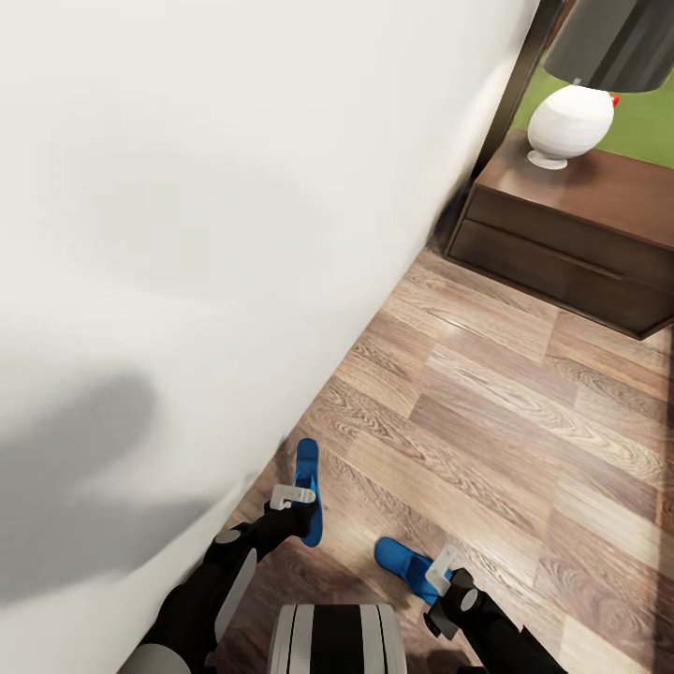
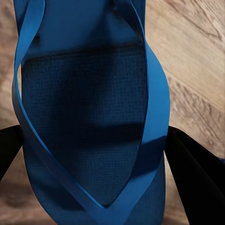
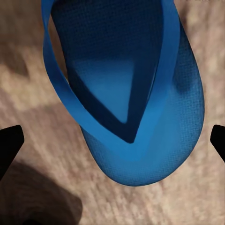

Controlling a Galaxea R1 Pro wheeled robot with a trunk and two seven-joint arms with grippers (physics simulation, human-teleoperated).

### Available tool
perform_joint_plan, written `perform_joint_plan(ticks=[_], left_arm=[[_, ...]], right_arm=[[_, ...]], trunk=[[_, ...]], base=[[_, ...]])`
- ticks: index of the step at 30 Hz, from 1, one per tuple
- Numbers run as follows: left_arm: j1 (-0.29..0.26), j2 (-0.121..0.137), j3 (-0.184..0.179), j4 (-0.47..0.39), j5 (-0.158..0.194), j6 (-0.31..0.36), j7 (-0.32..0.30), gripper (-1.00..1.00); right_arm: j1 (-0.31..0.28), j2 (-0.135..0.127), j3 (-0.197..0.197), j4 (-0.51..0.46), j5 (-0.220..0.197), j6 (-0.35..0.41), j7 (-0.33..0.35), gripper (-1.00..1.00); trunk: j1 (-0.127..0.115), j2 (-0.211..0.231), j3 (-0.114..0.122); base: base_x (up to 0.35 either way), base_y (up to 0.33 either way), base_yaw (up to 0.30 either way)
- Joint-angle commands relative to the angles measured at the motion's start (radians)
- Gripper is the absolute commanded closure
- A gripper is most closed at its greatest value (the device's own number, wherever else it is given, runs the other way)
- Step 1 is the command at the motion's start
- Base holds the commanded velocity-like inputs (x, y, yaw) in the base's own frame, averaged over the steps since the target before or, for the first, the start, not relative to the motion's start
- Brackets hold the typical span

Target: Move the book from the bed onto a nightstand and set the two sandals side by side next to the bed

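**Both grippers down at the two sandals beside the bed**

Head view: the bed (image 1: 168,234) fills the left and upper part as a big pale grey surface, its edge running diagonally down toward the robot. Wood-plank floor (image 1: 487,402) to the right of it. Nightstand (image 1: 571,234) at upper right, dark brown with two drawer fronts, standing just beside the bed's far end; a white round-bodied lamp (image 1: 569,122) with a dark shade sits on its top.

Left sandal (image 1: 308,491) lies on the floor right along the bed edge, bright blue, long axis clearly angled to the bed side. The left gripper (image 1: 292,494) is at it. In the left wrist view the sandal (image 2: 89,117) sits between the two dark fingers (image 2: 192,164), which press against its two edges; jaws look closed onto it, at medium spread (contact looks real on both sides).

Right sandal (image 1: 408,564) lies on the floor apart from the first, further from the bed and angled differently. The right gripper (image 1: 442,571) is over its near end. In the right wrist view the sandal's (image 3: 126,89) toe end lies centred on the planks, and the fingertips (image 3: 9,145) stand wide at the frame edges, clear of the sandal on both sides, so spread wide and gripping nothing.

The sandals are not side by side.
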Motion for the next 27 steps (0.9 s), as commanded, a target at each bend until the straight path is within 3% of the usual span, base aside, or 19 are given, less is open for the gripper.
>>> perform_joint_plan(ticks=[1, 27], left_arm=[[0.000, 0.000, 0.000, -0.001, 0.008, 0.009, -0.002, 1.00], [0.000, 0.000, 0.000, -0.001, 0.008, 0.009, -0.002, 1.00]], right_arm=[[0.000, -0.001, 0.003, -0.003, 0.011, 0.005, 0.006, -1.00], [0.000, -0.001, 0.003, -0.003, 0.011, 0.005, 0.006, -1.00]], trunk=[[0.000, 0.000, -0.001], [0.000, 0.000, -0.001]], base=[[0.000, 0.000, 0.000], [0.045, 0.000, 0.000]])
